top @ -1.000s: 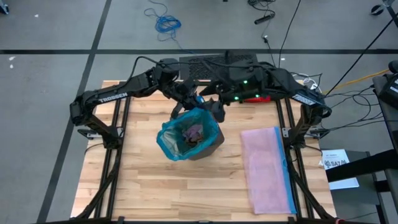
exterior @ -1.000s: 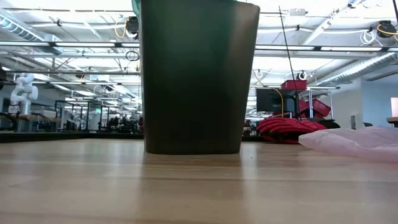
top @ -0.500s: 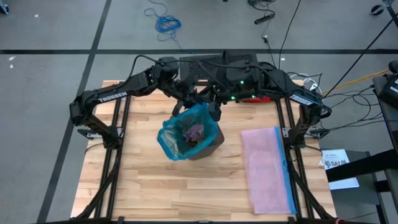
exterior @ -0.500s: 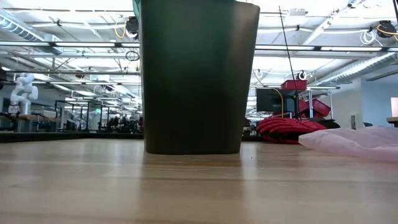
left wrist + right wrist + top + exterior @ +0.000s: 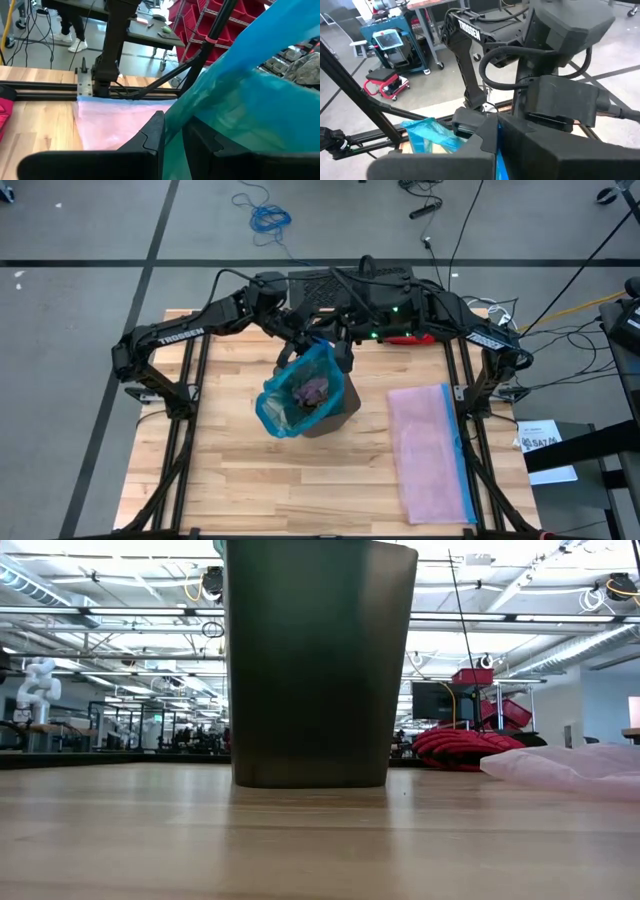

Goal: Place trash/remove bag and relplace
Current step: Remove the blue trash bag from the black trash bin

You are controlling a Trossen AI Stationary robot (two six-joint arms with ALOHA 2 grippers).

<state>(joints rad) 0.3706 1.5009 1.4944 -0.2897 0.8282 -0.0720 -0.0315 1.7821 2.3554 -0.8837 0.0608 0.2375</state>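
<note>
Counted: two hands, left hand (image 5: 304, 347) and right hand (image 5: 340, 354); one teal bag (image 5: 300, 390); one dark bin (image 5: 305, 660); one pink bag (image 5: 430, 450).

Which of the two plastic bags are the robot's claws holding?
The teal bag lining the dark bin, gripped at its rim by both claws. The pink bag lies flat on the table, untouched.

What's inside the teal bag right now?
In the high view the teal bag, lining the dark bin, holds brown paper wads and a purple crumple. Anything deeper is covered by those scraps and the bag's folds.
</note>
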